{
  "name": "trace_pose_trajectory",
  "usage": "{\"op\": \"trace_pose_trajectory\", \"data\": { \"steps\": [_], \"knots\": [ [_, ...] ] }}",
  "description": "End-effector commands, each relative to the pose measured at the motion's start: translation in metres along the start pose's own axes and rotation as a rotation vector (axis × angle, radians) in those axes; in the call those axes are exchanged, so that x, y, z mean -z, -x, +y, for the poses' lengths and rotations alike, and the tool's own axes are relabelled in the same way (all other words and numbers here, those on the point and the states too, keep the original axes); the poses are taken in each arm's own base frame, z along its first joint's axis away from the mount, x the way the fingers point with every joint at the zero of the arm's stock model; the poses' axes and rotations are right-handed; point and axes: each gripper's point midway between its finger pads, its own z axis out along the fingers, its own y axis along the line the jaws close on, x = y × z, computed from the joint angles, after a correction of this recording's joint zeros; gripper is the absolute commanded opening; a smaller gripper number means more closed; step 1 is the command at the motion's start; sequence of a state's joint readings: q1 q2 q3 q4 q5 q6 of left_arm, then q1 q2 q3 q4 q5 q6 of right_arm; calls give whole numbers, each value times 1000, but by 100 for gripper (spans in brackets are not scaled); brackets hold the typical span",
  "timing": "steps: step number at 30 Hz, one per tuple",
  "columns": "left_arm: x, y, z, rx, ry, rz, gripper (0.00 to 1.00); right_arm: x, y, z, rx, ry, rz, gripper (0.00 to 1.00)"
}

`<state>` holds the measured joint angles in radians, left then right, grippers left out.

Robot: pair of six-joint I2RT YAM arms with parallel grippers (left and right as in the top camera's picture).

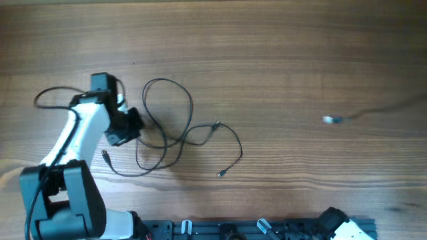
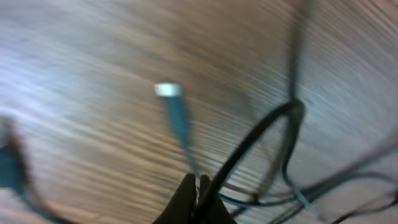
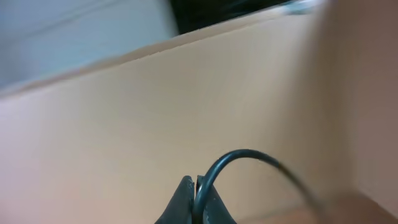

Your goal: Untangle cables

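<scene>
A tangle of thin black cables (image 1: 167,127) lies in loops on the wood table, left of centre, with small plug ends at its left (image 1: 105,157) and right (image 1: 221,173). My left gripper (image 1: 133,127) sits at the tangle's left edge. In the left wrist view the left gripper (image 2: 196,186) is shut on a black cable (image 2: 261,130), and a silvery plug (image 2: 168,90) lies beyond it. A separate cable (image 1: 373,112) with a silvery plug (image 1: 331,120) runs off the right edge. My right gripper (image 3: 194,186) is shut on a thin black cable (image 3: 249,154); the overhead view does not show it.
The left arm's own thicker black wire (image 1: 53,93) loops out at the far left. A dark rail (image 1: 267,228) with the arm bases runs along the near edge. The right wrist view shows a blurred beige surface (image 3: 124,124) behind the gripper and its cable.
</scene>
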<state>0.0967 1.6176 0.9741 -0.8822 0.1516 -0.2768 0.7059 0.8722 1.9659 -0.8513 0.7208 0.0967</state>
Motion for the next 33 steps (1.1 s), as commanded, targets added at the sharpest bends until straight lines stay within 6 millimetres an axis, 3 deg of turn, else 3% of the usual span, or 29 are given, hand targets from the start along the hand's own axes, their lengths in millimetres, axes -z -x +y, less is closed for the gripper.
{"op": "trace_pose_trajectory", "data": {
  "steps": [1, 4, 10, 12, 16, 19, 22, 24, 29, 32, 33],
  "knots": [
    [-2, -14, -40, -221, -53, -3, 4, -12, -53, 113, 321, 534, 128, 4],
    [-5, -22, -60, -298, -63, -10, 4, -30, -90, 125, 410, 535, 239, 4],
    [-7, -28, -76, -358, -74, -19, 4, -69, -148, 114, 549, 365, 429, 4],
    [-6, -27, -76, -358, -76, -24, 4, -82, -170, 106, 618, 282, 500, 4],
    [-6, -27, -77, -359, -76, -25, 4, -104, -194, 95, 699, 148, 566, 4],
    [-6, -27, -76, -358, -75, -23, 4, -125, -210, 83, 661, 48, 608, 4],
    [-7, -28, -76, -357, -73, -19, 4, -149, -229, 58, 563, -76, 669, 4],
    [-7, -28, -75, -356, -72, -16, 4, -160, -254, 54, 517, -31, 754, 4],
    [-7, -31, -73, -352, -66, -4, 4, -161, -342, 79, 376, 294, 1073, 4],
    [-7, -34, -71, -350, -60, 10, 4, -158, -378, 74, 389, 308, 1201, 4],
    [-7, -35, -71, -349, -59, 13, 4, -156, -388, 72, 401, 314, 1239, 10]
  ]
}}
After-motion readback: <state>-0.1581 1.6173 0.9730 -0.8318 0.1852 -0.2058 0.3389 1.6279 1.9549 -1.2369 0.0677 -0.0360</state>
